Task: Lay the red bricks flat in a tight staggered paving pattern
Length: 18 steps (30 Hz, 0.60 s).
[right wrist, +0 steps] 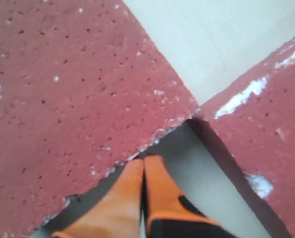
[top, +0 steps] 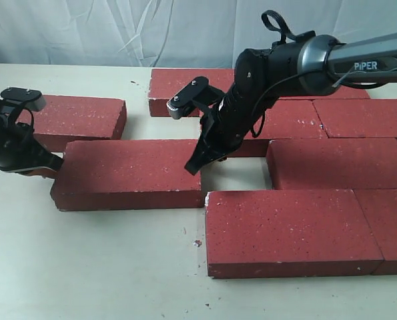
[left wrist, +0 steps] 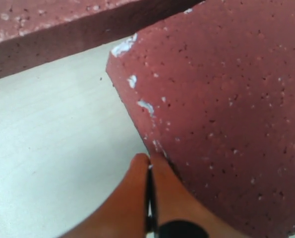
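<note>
Beside the loose red brick [top: 128,175], the left gripper [top: 51,167] and right gripper [top: 193,165] are closed and empty, the paving roughly half done.

text: "PiPER" | on: right arm [top: 358,63] | colour: white letters | other text: none

The closed pincer [right wrist: 144,162] sits at a red brick's [right wrist: 63,99] chipped edge, near a second brick [right wrist: 266,129].
</note>
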Each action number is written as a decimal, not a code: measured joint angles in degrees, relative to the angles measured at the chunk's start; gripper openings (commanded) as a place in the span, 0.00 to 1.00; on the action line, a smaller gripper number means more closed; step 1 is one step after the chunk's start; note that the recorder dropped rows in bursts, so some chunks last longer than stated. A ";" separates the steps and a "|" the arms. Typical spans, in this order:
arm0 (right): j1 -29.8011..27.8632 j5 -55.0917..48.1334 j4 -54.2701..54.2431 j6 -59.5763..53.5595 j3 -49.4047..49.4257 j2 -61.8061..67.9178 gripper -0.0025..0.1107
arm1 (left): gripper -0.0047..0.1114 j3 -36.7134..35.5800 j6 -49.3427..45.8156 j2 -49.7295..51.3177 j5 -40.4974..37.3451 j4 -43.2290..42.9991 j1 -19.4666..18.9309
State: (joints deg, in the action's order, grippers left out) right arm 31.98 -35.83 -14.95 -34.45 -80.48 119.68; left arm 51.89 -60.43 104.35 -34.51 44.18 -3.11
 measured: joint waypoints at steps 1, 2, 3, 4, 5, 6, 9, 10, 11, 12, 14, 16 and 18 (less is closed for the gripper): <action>0.66 -0.69 0.00 -0.24 0.00 0.00 0.01 | 0.04 0.00 0.00 0.00 0.16 -0.11 0.00; 0.79 -1.07 0.00 -0.35 0.00 0.00 0.01 | 0.04 0.00 0.00 0.00 0.32 -0.11 0.00; 0.92 -2.25 0.00 -0.46 -0.38 0.00 0.01 | 0.04 0.00 0.00 0.00 0.42 -0.21 0.00; 0.92 -2.85 0.00 -0.46 -0.60 0.00 0.01 | 0.04 0.00 0.00 0.00 0.42 -0.21 0.00; 0.92 -3.79 0.35 -0.60 -0.86 0.00 0.01 | 0.04 0.00 0.00 0.00 -0.01 -0.48 0.00; 0.97 -4.02 0.78 -0.60 -0.91 0.00 0.01 | 0.04 0.00 0.00 0.00 -0.28 -0.48 0.00; 1.19 -3.04 4.42 0.11 -1.00 0.00 0.01 | 0.04 0.00 0.00 0.00 -1.84 -0.48 0.00; 1.19 -1.87 5.83 1.58 -1.00 0.00 0.01 | 0.04 0.00 0.00 0.00 -2.09 -0.48 0.00; 1.19 -0.61 6.94 3.13 -1.00 0.00 0.01 | 0.04 0.00 0.00 0.00 -2.20 -0.48 0.00; 1.19 -0.21 7.50 3.84 -1.04 0.00 0.01 | 0.04 0.00 0.00 0.00 -2.31 -0.37 0.00; 1.19 -0.93 7.99 4.37 -1.04 0.00 0.01 | 0.04 0.00 -0.12 0.00 -2.53 -0.13 0.00; 1.23 -3.34 8.70 4.49 -1.04 0.00 0.01 | 0.04 0.00 -0.69 0.00 -2.53 -0.13 0.00; 1.43 -5.96 8.94 4.57 -1.04 -0.98 0.01 | 0.04 0.00 -1.29 0.00 -2.53 -0.13 0.00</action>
State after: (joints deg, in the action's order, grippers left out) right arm 33.41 -41.79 -6.00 -29.88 -81.52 118.70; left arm 51.89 -61.73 104.35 -37.05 44.05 -3.11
